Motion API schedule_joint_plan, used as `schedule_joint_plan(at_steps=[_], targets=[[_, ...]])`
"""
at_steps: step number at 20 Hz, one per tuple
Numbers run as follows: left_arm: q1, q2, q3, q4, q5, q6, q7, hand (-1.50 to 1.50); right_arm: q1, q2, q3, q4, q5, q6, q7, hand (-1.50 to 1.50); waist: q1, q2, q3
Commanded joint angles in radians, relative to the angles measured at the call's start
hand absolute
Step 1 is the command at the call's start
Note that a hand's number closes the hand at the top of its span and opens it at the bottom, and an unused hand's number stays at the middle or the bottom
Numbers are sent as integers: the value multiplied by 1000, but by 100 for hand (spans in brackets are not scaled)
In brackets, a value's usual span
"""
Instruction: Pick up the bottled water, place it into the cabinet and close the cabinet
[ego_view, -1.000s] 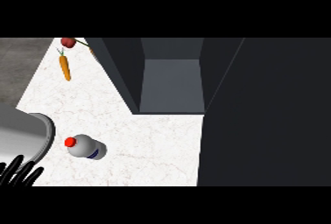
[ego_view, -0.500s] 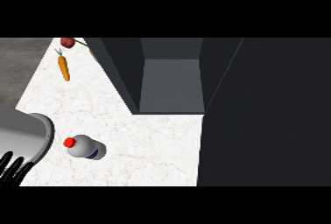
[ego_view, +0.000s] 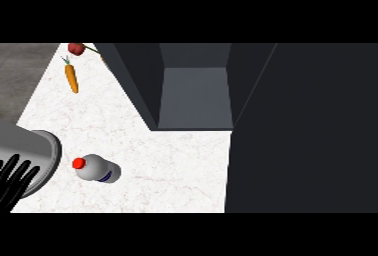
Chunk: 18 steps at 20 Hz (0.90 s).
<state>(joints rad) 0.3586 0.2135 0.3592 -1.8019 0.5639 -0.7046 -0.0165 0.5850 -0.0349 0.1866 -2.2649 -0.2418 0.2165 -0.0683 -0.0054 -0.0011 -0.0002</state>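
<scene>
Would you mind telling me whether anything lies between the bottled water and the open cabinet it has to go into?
Nothing visible does. The water bottle stands on bare counter, and the stretch up and to its right toward the open cabinet holds nothing. The carrot lies far off at the upper left, out of that path.

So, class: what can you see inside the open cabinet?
The cabinet shows only its bare grey floor and dark walls; nothing lies on the visible part. Its door covers whatever is to the right. The bottled water remains on the counter.

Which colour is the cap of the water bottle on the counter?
Red. The cap of the bottle shows clearly in the head view.
</scene>
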Motion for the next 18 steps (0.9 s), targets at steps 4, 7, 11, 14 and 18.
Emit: schedule_joint_plan(at_steps=[4, 7, 11, 14, 18], targets=[[-144, -19, 0, 184, -172, -5, -84, -150, 15, 33, 109, 19, 96, -36, -43, -150, 0, 1, 0], [-152, 19, 29, 204, -204, -40, -115, -150, -19, 7, 32, 20, 17, -20, 2, -150, 3, 1, 0], [-270, 10, 19, 461, -365, -30, -253, -150, 47, -36, 9, 5, -9, 40, -61, -150, -7, 2, -1], [-277, 9, 7, 539, -376, -43, -280, -150, 108, -49, 7, -25, -28, 52, -77, -150, -8, 1, 0], [-375, 36, 28, 711, -409, -4, -323, -150, 91, -29, 51, -86, -15, 12, -19, -150, -7, 2, -1]])
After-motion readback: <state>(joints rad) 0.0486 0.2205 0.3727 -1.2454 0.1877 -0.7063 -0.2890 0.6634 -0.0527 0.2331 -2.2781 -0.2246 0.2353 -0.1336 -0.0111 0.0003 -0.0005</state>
